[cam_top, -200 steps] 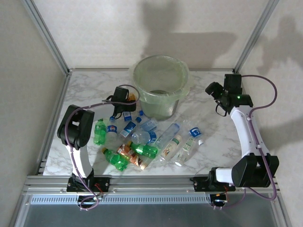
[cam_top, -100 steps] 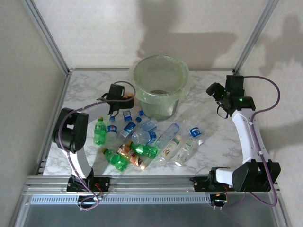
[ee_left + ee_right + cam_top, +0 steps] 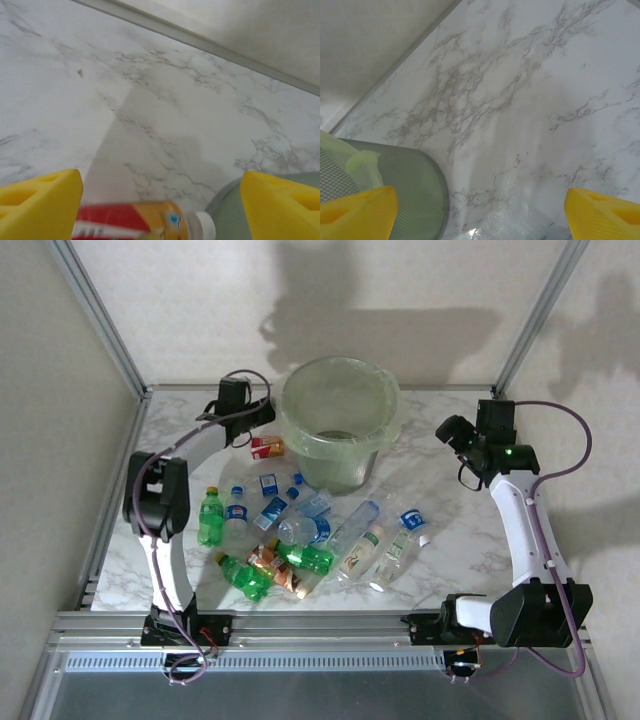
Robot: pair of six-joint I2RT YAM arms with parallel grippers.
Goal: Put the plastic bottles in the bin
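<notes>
The bin (image 3: pixel 340 465), round and lined with a pale green bag, stands at the back middle of the marble table. An orange and red plastic bottle (image 3: pixel 266 447) with a white cap lies on the table against its left side. My left gripper (image 3: pixel 250 422) hovers just beyond that bottle, open. In the left wrist view the bottle (image 3: pixel 135 225) lies low between the wide yellow fingers of the left gripper (image 3: pixel 160 202), beside the bin (image 3: pixel 225 217). Several more bottles, green (image 3: pixel 210 518), clear with blue labels (image 3: pixel 355 525) and orange-labelled (image 3: pixel 272 565), lie in front of the bin. The right gripper (image 3: pixel 452 435) is open to the bin's right.
In the right wrist view the right gripper (image 3: pixel 480 210) spans bare marble, with the bin (image 3: pixel 405 190) at the left and clear crinkled plastic (image 3: pixel 520 225) at the bottom edge. Metal frame posts and white walls close off the table's back and sides.
My left gripper has moved away from the bottle pile and back along the bin's left side. The orange and red bottle now lies on the table in front of it. The right arm has hardly moved.
</notes>
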